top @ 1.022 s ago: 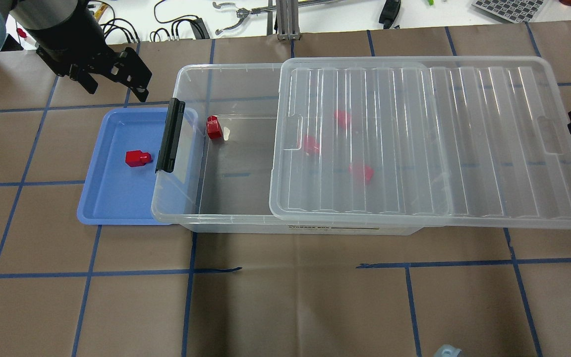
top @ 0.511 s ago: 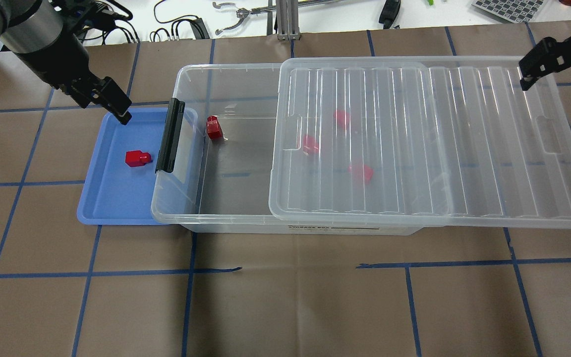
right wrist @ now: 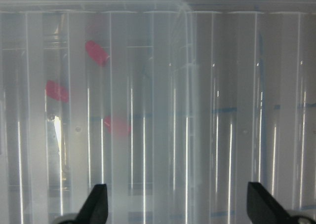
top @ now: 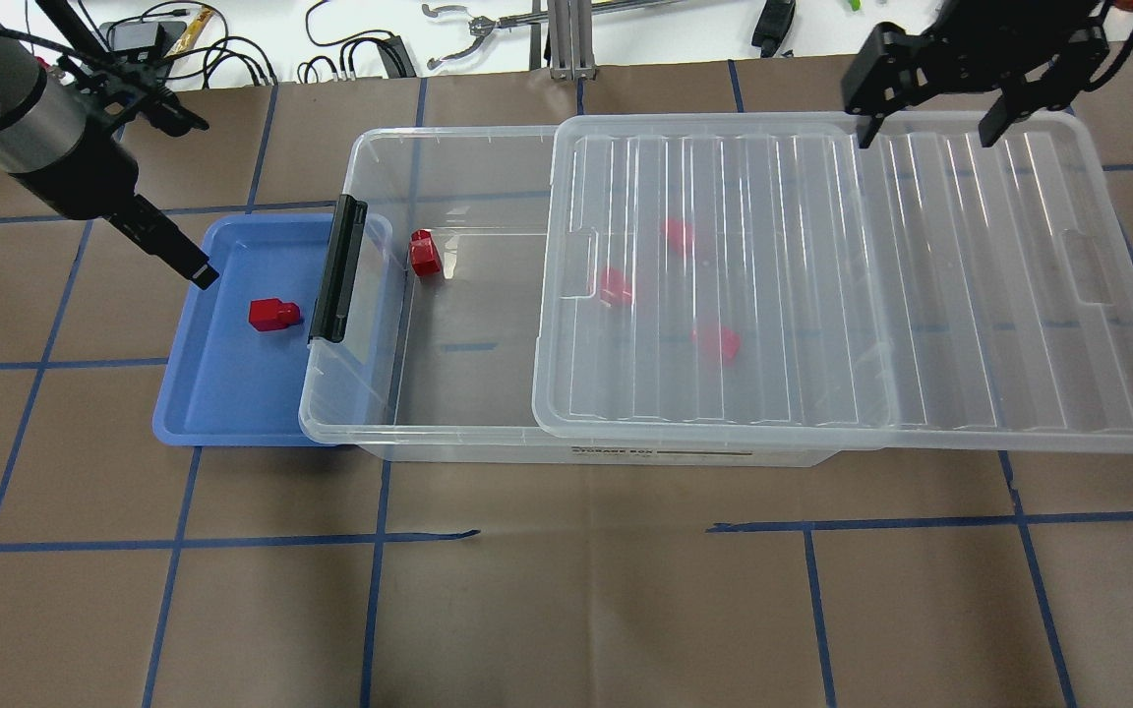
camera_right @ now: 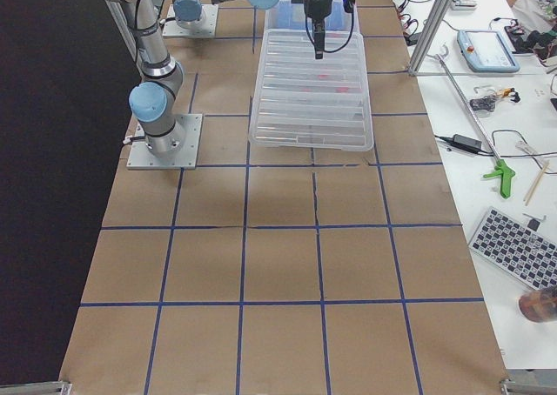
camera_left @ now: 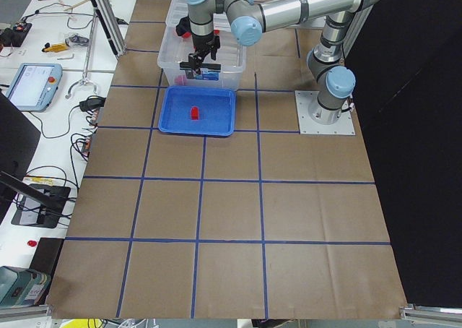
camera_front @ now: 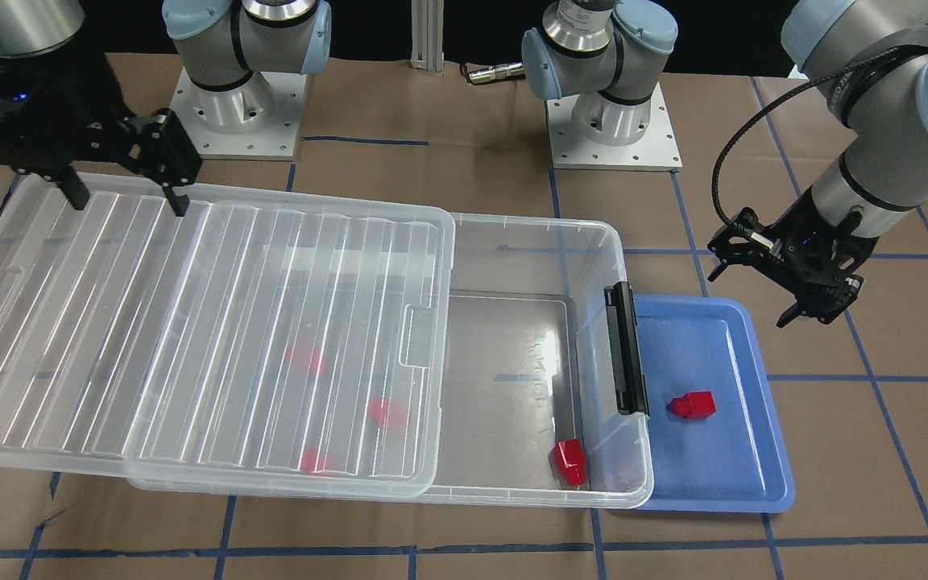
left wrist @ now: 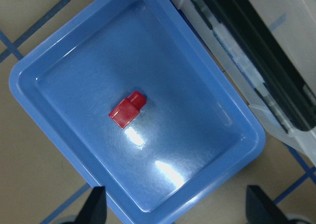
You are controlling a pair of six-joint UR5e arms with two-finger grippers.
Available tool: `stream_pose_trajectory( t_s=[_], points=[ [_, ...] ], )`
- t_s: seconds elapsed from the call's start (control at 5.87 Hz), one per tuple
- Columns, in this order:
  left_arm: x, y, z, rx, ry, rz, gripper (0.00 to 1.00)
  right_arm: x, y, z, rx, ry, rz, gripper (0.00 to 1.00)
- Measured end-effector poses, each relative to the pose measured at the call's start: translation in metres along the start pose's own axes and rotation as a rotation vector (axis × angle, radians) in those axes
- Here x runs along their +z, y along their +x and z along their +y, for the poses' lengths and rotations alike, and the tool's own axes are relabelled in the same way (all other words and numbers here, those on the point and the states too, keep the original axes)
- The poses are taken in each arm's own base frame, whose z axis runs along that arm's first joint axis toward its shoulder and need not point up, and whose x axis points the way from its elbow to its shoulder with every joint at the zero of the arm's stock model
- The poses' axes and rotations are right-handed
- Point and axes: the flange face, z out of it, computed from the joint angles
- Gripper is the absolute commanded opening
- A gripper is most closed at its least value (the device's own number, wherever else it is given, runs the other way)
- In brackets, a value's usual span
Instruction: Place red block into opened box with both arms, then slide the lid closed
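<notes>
One red block (top: 274,314) (camera_front: 693,405) (left wrist: 127,109) lies in a blue tray (top: 222,393). The clear box (top: 468,334) stands beside the tray, its black bar (top: 338,267) at the tray end. The ribbed lid (top: 970,295) (right wrist: 197,110) is slid right, so the box's left part is uncovered. Several more red blocks lie in the box: one in the uncovered part (top: 424,254), the others under the lid. My left gripper (top: 195,271) (camera_front: 747,296) (left wrist: 177,209) hangs open and empty over the tray's far left corner. My right gripper (top: 925,133) (camera_front: 127,201) (right wrist: 178,209) is open above the lid's far edge.
The tray's right edge tucks under the box's overhanging rim. The lid juts well past the box on the right. A white bench (top: 645,29) with cables, tools and a keyboard runs along the table's far side. The arm bases (camera_front: 234,105) stand on the robot's side.
My left gripper has swung down from the far left corner to the tray's far left edge. My right gripper has come in from the right edge and moved left to the lid's far edge.
</notes>
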Motion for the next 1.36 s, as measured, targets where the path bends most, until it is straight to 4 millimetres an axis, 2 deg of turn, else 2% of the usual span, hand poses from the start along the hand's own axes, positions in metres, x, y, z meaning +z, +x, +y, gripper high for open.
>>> stream_pose_trajectory(
  t_s=[0.17, 0.34, 0.85, 1.02, 1.36],
  points=[
    [0.021, -0.011, 0.005, 0.120, 0.006, 0.001, 0.98, -0.006, -0.028, 0.011, 0.000, -0.016, -0.006, 1.00],
    [0.040, -0.019, 0.005, 0.230, 0.003, 0.007, 0.98, -0.005, -0.040, 0.014, -0.007, -0.027, -0.008, 1.00],
    [0.102, -0.037, -0.012, 0.521, -0.009, 0.025, 0.98, 0.000, -0.027, 0.007, -0.011, -0.041, -0.001, 1.00],
    [0.124, -0.039, -0.019, 0.581, -0.037, 0.020, 0.97, 0.002, -0.025, 0.006, -0.010, -0.043, 0.002, 1.00],
    [0.152, -0.035, -0.030, 0.674, -0.079, -0.019, 0.96, 0.011, -0.024, 0.006, -0.007, -0.058, 0.000, 1.00]
  ],
)
